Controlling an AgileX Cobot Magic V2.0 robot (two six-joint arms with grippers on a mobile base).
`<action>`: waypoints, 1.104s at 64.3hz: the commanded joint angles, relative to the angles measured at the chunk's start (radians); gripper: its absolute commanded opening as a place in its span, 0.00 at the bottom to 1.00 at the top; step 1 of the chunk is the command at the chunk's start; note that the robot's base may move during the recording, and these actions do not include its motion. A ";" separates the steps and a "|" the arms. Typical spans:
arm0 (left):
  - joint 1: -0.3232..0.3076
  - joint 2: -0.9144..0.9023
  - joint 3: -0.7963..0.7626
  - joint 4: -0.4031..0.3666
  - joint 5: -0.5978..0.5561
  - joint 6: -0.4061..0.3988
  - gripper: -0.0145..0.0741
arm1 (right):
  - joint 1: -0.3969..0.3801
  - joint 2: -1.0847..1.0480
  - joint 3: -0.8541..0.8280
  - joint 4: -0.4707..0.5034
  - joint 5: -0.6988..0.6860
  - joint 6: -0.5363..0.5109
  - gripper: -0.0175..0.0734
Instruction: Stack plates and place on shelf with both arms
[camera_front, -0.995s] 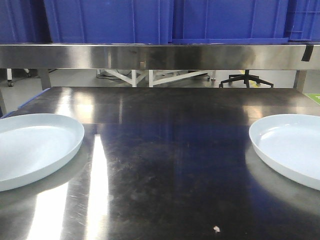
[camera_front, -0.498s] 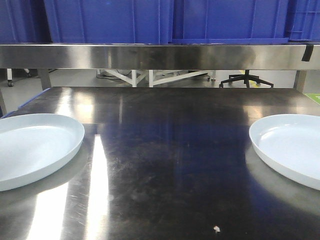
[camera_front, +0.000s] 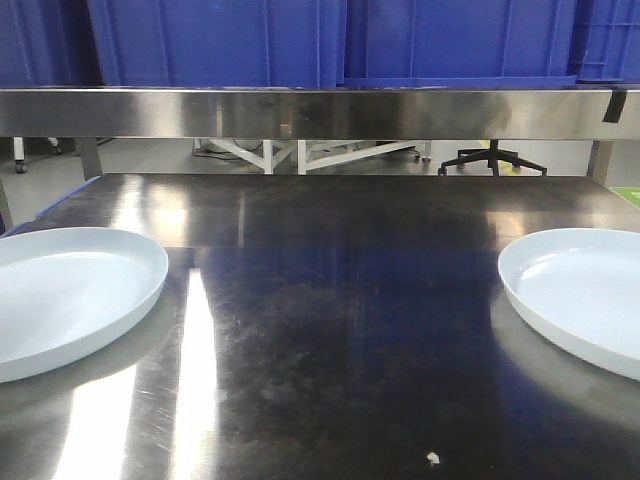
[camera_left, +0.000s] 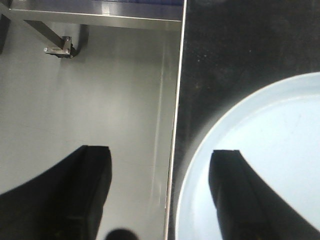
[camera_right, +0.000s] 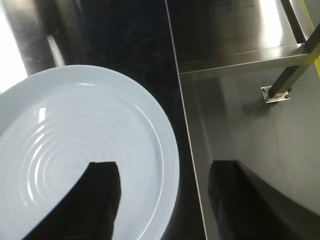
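Two pale bluish-white plates lie flat on the dark steel table (camera_front: 340, 330): the left plate (camera_front: 65, 295) at the left edge and the right plate (camera_front: 585, 300) at the right edge, far apart. The steel shelf (camera_front: 320, 110) runs across the back above the table. In the left wrist view my left gripper (camera_left: 162, 152) is open, straddling the left plate's (camera_left: 260, 150) outer rim and the table edge. In the right wrist view my right gripper (camera_right: 165, 165) is open, one finger over the right plate (camera_right: 75, 145), the other beyond the table edge. Neither arm shows in the front view.
Blue plastic crates (camera_front: 330, 40) stand on the shelf. Behind the table are white frame legs (camera_front: 300, 152) and a black office chair base (camera_front: 492, 160). A small white speck (camera_front: 433, 458) lies near the table's front. The grey floor (camera_left: 90, 100) and a bolted table foot (camera_right: 276, 93) show beside the table.
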 joint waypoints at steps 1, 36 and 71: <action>0.003 -0.030 -0.031 -0.004 -0.033 -0.009 0.69 | -0.005 -0.005 -0.037 -0.014 -0.056 -0.003 0.74; 0.002 0.059 -0.031 -0.030 -0.029 -0.009 0.69 | -0.005 -0.005 -0.037 -0.014 -0.053 -0.003 0.74; -0.039 0.008 -0.042 -0.057 -0.014 -0.009 0.27 | -0.005 -0.005 -0.037 -0.014 -0.054 -0.003 0.74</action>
